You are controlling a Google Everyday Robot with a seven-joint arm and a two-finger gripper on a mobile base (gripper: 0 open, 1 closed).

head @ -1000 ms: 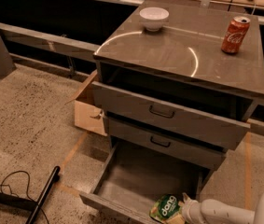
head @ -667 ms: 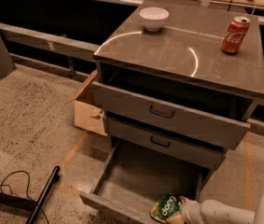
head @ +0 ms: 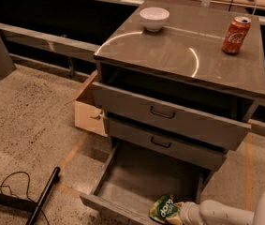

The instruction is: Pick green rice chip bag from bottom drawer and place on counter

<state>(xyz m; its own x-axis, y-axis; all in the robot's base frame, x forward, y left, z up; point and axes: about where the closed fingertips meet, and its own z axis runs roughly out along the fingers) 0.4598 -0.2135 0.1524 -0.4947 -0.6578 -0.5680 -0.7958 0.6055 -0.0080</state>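
Note:
The green rice chip bag [head: 162, 209] lies in the front right corner of the open bottom drawer [head: 136, 182], near its front wall. My gripper [head: 181, 213] reaches in from the lower right on a white arm and sits right against the bag's right side. The counter [head: 169, 50] is the glossy grey-brown cabinet top with a curved light reflection, well above the bag.
A white bowl [head: 154, 18] stands at the counter's back left and a red soda can [head: 235, 28] at its back right. The two upper drawers [head: 169, 118] stick out partly over the bottom one. A cardboard box [head: 89, 114] sits left of the cabinet. A black pole and cable [head: 43, 196] lie on the floor.

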